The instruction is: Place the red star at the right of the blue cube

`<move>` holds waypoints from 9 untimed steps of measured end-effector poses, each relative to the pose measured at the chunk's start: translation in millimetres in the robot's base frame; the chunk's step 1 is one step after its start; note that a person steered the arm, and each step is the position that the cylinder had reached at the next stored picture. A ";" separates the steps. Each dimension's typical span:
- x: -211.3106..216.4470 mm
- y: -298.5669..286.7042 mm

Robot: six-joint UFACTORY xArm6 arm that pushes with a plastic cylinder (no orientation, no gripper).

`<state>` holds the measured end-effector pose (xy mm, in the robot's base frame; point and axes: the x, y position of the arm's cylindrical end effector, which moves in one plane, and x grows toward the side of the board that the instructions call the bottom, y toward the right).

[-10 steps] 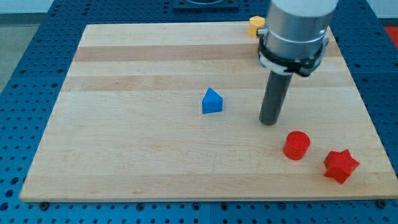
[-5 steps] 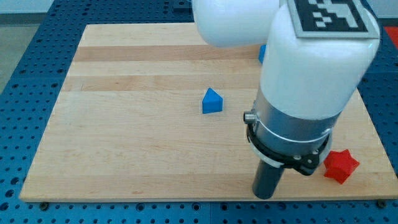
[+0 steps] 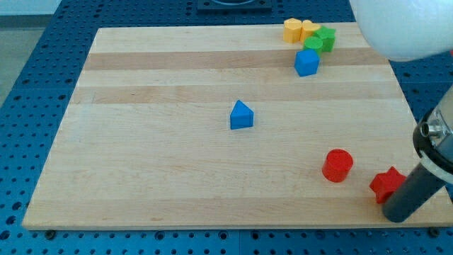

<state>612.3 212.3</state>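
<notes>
The red star (image 3: 386,183) lies near the table's (image 3: 156,163) bottom right corner, partly hidden on its right side by my dark rod. My tip (image 3: 395,215) rests on the table just below and to the right of the star, touching it or nearly so; I cannot tell which. I have no fingers, only this rod, so nothing is gripped or held. Just to the view's left of the star, apart from it, stands a red cylinder (image 3: 337,165). The blue cube (image 3: 306,62) sits well away, toward the view's top right, far above the star and a little to its left. Close above the cube is a small cluster of blocks: a green block (image 3: 313,44) touching or nearly touching the cube's upper edge, a second green block (image 3: 326,36) beside it to the right, and two yellow blocks, one (image 3: 292,30) at the left end and another (image 3: 309,27) between it and the green ones; their exact shapes are hard to make out. Near the table's middle, alone, sits a blue block with a pointed top (image 3: 241,115), well apart from everything else. The white body of my arm (image 3: 403,28) fills the view's top right corner.
</notes>
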 end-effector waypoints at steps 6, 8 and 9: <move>-73.9 14.5; -97.8 25.2; -116.0 26.9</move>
<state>496.2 239.1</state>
